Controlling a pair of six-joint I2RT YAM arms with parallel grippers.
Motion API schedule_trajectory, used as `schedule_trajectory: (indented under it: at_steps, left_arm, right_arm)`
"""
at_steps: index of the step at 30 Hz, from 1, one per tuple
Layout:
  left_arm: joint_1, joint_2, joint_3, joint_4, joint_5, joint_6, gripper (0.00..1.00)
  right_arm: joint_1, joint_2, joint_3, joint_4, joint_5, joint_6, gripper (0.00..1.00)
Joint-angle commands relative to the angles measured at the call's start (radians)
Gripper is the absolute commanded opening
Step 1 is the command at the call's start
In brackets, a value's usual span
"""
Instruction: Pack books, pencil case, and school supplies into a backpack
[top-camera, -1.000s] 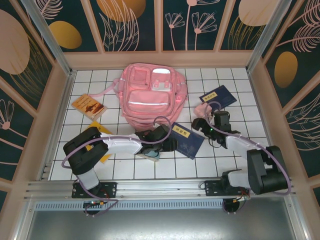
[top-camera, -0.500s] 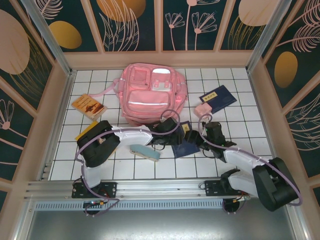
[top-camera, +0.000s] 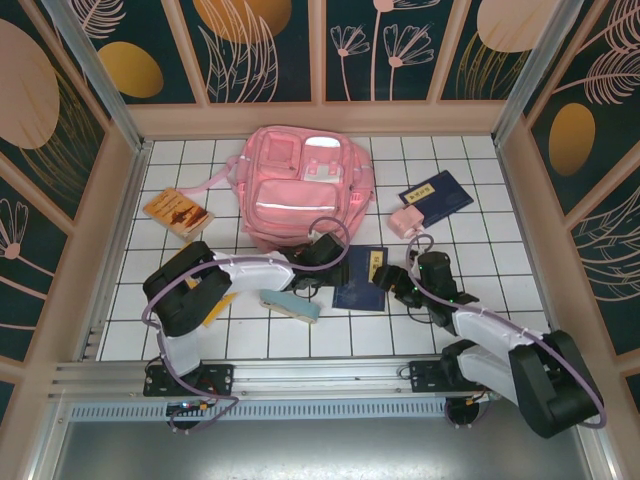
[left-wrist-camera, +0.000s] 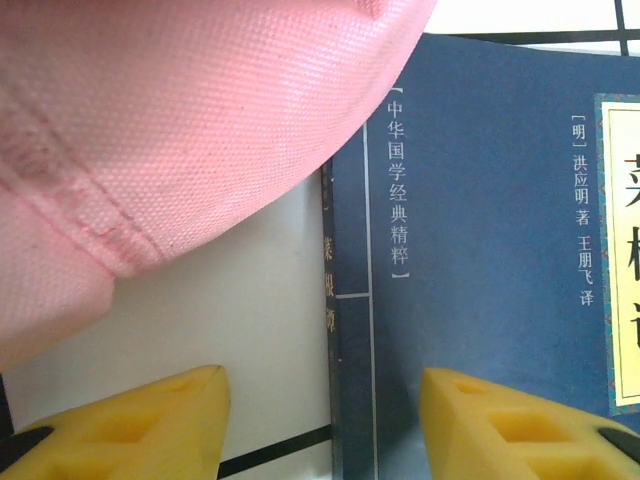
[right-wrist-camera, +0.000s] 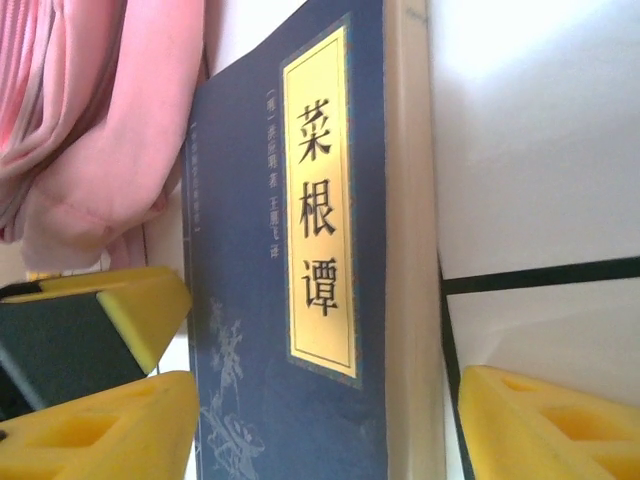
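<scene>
Left gripper, top view: left gripper (top-camera: 322, 282) sits low at the left edge of the near navy book (top-camera: 362, 278), just on the near side of the backpack (top-camera: 305, 190); nothing is in it.
Right gripper, top view: right gripper (top-camera: 398, 287) sits at the same book's right edge, facing the left one.
Loose items, top view: far navy book (top-camera: 437, 195) and small pink supply item (top-camera: 407, 220) lie right of the backpack. The orange book (top-camera: 178, 212) lies to its left, the yellow book (top-camera: 218, 305) partly under the left arm, the pencil case (top-camera: 290, 303) near-centre. All are on the table (top-camera: 480, 310).
Backpack, top view: front pockets face up, no item seen inside; cannot tell if the main zip is open.
Left wrist view: fingers (left-wrist-camera: 160, 415) are apart and released, straddling the book's spine edge, one over bare tile, one over the cover. Pink fabric bulges just beyond.
Right wrist view: fingers (right-wrist-camera: 520, 420) are spread either side of the book's width, not seen clamping. The left gripper's pad (right-wrist-camera: 140, 300) shows at the book's other side.
Progress: nothing packed; looks like a two-arm pickup of the first book is being set up.
Left to do: all four books, pencil case, pink item.
</scene>
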Motion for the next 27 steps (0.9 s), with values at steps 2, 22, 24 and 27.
schedule_trajectory:
  at_steps: [2,22,24,27]
  left_arm:
    - [-0.021,0.034,-0.012,0.004,0.051,-0.001,0.50]
    - [-0.034,0.033,-0.018,0.035,0.077,-0.015,0.48]
    - [-0.033,0.034,-0.020,0.037,0.079,-0.017,0.48]
    - [-0.035,0.035,-0.020,0.041,0.083,-0.017,0.48]
  right_arm:
    - [-0.005,0.101,-0.036,0.103,-0.128,0.001,0.56]
    - [-0.026,0.026,-0.053,0.167,-0.189,0.033,0.35]
    - [-0.023,0.025,-0.048,0.136,-0.163,0.011,0.35]
    - [-0.017,0.045,-0.055,0.171,-0.165,0.022,0.35]
